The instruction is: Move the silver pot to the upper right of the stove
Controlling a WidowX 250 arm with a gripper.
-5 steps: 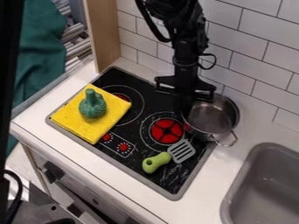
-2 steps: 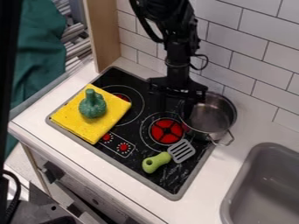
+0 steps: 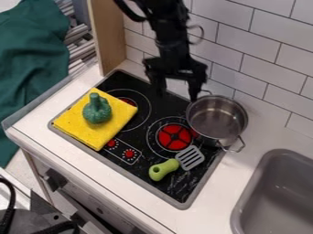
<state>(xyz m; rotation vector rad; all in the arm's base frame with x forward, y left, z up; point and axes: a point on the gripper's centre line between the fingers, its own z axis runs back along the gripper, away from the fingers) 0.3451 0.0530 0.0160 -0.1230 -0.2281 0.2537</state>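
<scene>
Shiny round metal pot (image 3: 218,116) seen beside gripper (image 3: 177,93), its fingers (image 3: 194,89) spread open. Bumpy green toy (image 3: 96,109) supported by flat yellow cloth (image 3: 119,121) on glossy stove (image 3: 112,84).

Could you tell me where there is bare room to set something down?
Bare white counter lies between the black glass stove and grey sink, below the silver metal pot. It is crowded around the pot: green-handled grey spatula in front, black tool behind.
</scene>
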